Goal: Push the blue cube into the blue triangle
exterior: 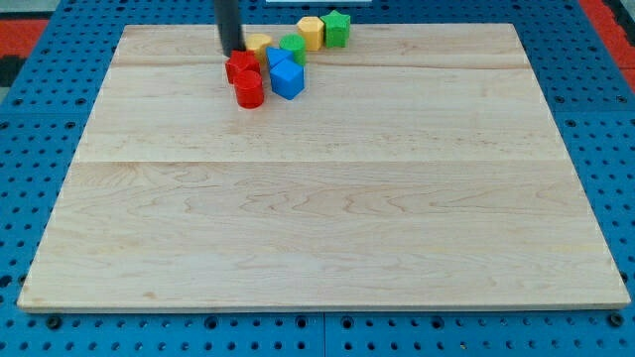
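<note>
The near part of the table (327,228) carried only pale wood grain, set on a blue pegboard (30,119) that framed it on every side. All the blocks sat crowded at the view's top, left of centre.

Nearest in that cluster was a red cylinder (249,89), and just to its right the blue cube (288,78), the two close to touching. Behind the cube, a second blue piece (277,57) showed only partly; it was probably the blue triangle, and it appeared to be already against the cube, though its shape could not be made out with certainty. A second red block (240,66) stood behind the cylinder, touching it.

My tip (234,52) was moving at the far left of the group, just behind that red block and beside a yellow block (259,43). There was no pincer on this arm, only the rod, so nothing could be clenched or released. Farther right lay a green block (293,45), then a yellow hexagonal prism (312,32) and a green star-like block (336,28), near the far edge.

The risk, as I judged it, lay in the crowding. A push from where the tip was would meet the red blocks first, and those could shove the cube sideways, away from the triangle. A hard stroke towards the top could also drive pieces off the far edge.
</note>
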Motion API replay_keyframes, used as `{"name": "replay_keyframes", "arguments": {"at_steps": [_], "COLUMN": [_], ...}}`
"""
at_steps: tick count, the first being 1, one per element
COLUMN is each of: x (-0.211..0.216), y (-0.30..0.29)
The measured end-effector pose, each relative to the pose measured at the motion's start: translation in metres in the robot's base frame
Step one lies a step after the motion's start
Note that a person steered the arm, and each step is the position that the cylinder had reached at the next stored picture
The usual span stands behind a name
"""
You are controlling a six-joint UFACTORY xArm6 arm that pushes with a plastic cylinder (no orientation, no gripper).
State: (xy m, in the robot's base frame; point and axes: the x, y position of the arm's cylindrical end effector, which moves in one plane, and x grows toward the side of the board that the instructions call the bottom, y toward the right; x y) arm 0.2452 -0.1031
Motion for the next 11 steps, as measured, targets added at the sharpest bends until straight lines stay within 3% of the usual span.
{"name": "replay_keyframes", "arguments": {"at_steps": [1, 2, 3, 4, 5, 6, 7, 8, 9, 11], "x": [-0.001, 0.027, 0.053, 0.053, 0.062, 0.124, 0.170, 0.157, 0.111, 0.099], "y": [-0.092, -0.110, -0.037, 0.053, 0.034, -0.044, -0.017, 0.039, 0.034, 0.105]}}
